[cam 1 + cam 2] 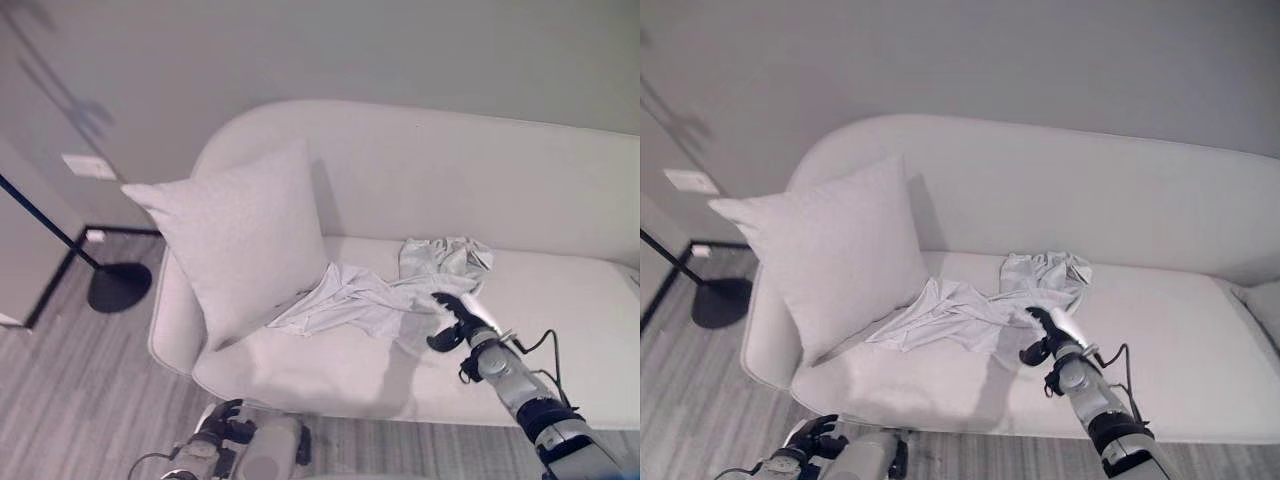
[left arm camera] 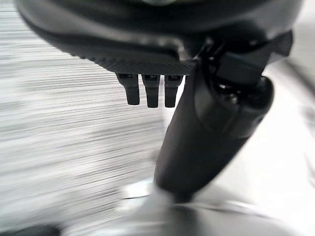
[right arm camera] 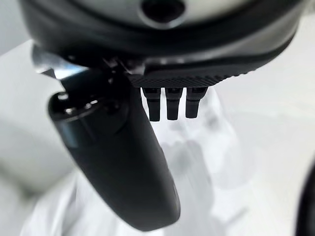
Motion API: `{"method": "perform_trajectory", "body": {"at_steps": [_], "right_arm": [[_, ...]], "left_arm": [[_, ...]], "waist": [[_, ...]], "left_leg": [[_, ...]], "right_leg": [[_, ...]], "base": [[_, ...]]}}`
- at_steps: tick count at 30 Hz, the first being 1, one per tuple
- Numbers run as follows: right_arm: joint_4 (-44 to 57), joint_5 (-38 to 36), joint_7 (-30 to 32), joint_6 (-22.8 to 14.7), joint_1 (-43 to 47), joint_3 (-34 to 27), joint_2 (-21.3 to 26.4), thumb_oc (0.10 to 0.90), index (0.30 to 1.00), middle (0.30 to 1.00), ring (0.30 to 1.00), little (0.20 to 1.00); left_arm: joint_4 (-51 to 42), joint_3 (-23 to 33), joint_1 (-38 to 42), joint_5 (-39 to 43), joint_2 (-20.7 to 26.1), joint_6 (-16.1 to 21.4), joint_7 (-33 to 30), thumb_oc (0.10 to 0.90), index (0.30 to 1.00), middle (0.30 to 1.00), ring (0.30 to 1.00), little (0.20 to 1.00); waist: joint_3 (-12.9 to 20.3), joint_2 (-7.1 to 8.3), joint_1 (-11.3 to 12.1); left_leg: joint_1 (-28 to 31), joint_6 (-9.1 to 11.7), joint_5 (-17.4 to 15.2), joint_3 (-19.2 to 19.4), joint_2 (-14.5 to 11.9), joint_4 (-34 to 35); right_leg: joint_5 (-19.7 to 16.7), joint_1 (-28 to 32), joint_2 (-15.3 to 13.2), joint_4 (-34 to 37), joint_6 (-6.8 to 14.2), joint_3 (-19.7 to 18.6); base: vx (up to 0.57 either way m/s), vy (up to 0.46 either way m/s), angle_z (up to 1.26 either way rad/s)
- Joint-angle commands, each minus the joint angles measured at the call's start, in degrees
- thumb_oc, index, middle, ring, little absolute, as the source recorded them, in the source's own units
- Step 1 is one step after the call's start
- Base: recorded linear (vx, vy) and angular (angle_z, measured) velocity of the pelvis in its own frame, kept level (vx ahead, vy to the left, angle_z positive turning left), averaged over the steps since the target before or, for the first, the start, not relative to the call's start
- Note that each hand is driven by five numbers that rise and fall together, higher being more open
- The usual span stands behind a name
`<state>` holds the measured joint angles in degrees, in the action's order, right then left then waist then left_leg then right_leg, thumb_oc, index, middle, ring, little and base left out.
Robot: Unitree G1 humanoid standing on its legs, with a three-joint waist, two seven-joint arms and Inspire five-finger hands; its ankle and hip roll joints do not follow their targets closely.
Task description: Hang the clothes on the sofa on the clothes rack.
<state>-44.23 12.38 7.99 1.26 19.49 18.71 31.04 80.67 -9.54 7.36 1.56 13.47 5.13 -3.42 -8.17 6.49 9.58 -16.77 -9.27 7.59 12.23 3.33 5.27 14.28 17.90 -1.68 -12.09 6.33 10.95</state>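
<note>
A crumpled pale garment lies spread on the middle of the white sofa's seat, with one bunched end toward the backrest. My right hand hovers over the garment's near right edge, fingers relaxed and thumb apart, holding nothing. In the right wrist view the hand is open, and the garment lies just past its fingertips. My left hand hangs low in front of the sofa over the floor. Its wrist view shows the hand open and empty.
A large white pillow leans against the sofa's left arm and overlaps the garment's left end. A black stand with a slanted pole and round base sits on the striped floor to the sofa's left. The seat's right part is bare.
</note>
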Motion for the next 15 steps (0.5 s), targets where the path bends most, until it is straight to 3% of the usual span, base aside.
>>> {"method": "perform_trajectory", "body": {"at_steps": [1,2,3,4,5,7,8,9,10,12,15], "right_arm": [[1.3,2.3,4.1,-1.9,3.3,-0.9,1.9,0.800,0.900,0.900,0.900,0.900],[1.3,2.0,4.0,-2.1,3.0,-0.6,1.9,0.800,0.900,0.900,0.900,0.900],[1.3,2.0,4.0,-2.2,3.0,-0.6,1.9,0.800,0.900,0.900,0.900,0.900],[1.8,2.1,3.5,-2.5,2.8,0.0,1.8,0.800,0.900,0.900,0.900,0.900],[2.2,1.9,3.4,-2.9,2.5,0.5,1.8,0.800,0.900,0.900,0.900,0.900],[2.9,0.4,2.8,-4.0,1.6,1.1,1.8,0.800,0.900,0.900,0.900,0.900],[3.1,1.1,2.3,-3.7,1.1,2.3,3.0,0.800,0.900,0.900,0.900,0.900],[2.6,0.0,2.1,-4.1,0.0,1.6,2.4,0.800,0.900,0.900,0.900,0.900],[2.0,-1.5,2.2,-4.4,-0.9,1.5,1.5,0.800,0.900,0.900,0.900,0.900],[1.1,-2.6,1.3,-4.2,-3.0,2.2,-1.6,0.800,0.900,0.900,0.900,0.900],[1.7,-2.6,1.0,-4.1,-5.9,1.6,-3.8,0.800,0.900,0.900,0.900,0.900]], "left_arm": [[1.6,-2.3,-7.2,-1.4,-0.2,-0.1,-0.4,0.800,0.900,0.900,0.900,0.900],[1.4,-2.4,-6.7,-1.2,0.6,-0.1,-0.7,0.800,0.900,0.900,0.900,0.900],[1.4,-2.4,-6.7,-1.2,0.6,-0.1,-0.7,0.800,0.900,0.900,0.900,0.900],[0.3,-3.1,-5.5,-1.3,1.9,0.1,-1.1,0.800,0.900,0.900,0.900,0.900],[-0.5,-3.5,-4.9,-1.3,2.3,0.5,-1.4,0.800,0.900,0.900,0.900,0.900],[-2.5,-4.4,-3.3,-0.5,3.1,1.5,-1.9,0.800,0.900,0.900,0.900,0.900],[-4.1,-6.5,-1.7,-0.7,3.3,1.9,-1.4,0.800,0.900,0.900,0.900,0.900],[-4.8,-5.2,-2.1,0.1,3.1,2.1,-1.7,0.800,0.900,0.900,0.900,0.900],[-5.2,-4.5,-2.0,0.7,3.5,2.6,-3.1,0.800,0.900,0.900,0.900,0.900],[-5.4,-2.9,-3.2,1.9,2.7,2.5,-3.3,0.800,0.900,0.900,0.900,0.900],[-4.3,-1.4,-5.2,2.2,1.3,2.3,-3.0,0.800,0.900,0.900,0.900,0.900]], "waist": [[3.2,-0.85,3.6],[3.3,-1.54,3.3],[3.3,-1.51,3.2],[3.3,-3.15,2.3],[2.8,-3.50,1.4],[2.1,-3.03,0.0],[1.6,-2.11,-0.6],[1.5,-1.86,-0.8],[2.1,-1.42,-0.3],[3.4,-0.47,0.5],[3.8,-0.28,0.7]], "left_leg": [[8.0,5.9,0.7,-1.6,-1.1,-4.6],[9.4,5.7,0.4,-1.9,-1.6,-4.2],[9.4,5.6,0.4,-1.9,-1.5,-4.1],[13.8,5.4,-0.7,-3.5,-2.3,-2.0],[15.6,5.7,-1.1,-4.8,-2.4,-1.1],[16.9,6.6,-1.8,-8.0,-1.9,-0.6],[17.0,7.2,-1.8,-9.2,-1.5,-0.8],[17.4,7.5,-2.2,-10.3,-1.3,-0.6],[16.9,7.7,-2.5,-10.7,-1.2,-0.3],[15.9,8.4,-2.7,-11.6,-0.9,-0.3],[14.8,9.1,-2.9,-12.9,-1.2,-0.3]], "right_leg": [[-18.9,-9.1,-6.1,-9.3,5.1,1.8],[-21.3,-11.1,-6.5,-13.2,4.8,2.4],[-21.2,-11.3,-6.6,-13.5,4.8,2.4],[-21.5,-16.2,-8.3,-19.1,4.2,5.3],[-19.4,-18.1,-9.1,-18.9,3.4,6.8],[-15.6,-19.8,-7.8,-10.5,1.9,5.8],[-15.0,-18.2,-6.3,-2.1,1.5,3.9],[-14.9,-17.3,-5.9,1.5,2.2,1.8],[-14.1,-16.0,-5.1,5.8,1.6,0.8],[-14.1,-14.1,-4.4,10.5,1.3,2.4],[-15.4,-13.8,-3.6,13.9,1.2,2.6]], "base": [[0.33,0.125,0.19],[0.21,0.093,0.27],[0.32,0.117,0.66],[0.31,0.060,0.55],[0.39,0.014,0.67],[0.23,-0.147,0.81],[0.19,-0.175,0.71],[0.14,-0.139,0.38],[0.11,-0.093,0.19],[0.10,-0.099,0.23],[0.05,-0.086,0.39]]}}
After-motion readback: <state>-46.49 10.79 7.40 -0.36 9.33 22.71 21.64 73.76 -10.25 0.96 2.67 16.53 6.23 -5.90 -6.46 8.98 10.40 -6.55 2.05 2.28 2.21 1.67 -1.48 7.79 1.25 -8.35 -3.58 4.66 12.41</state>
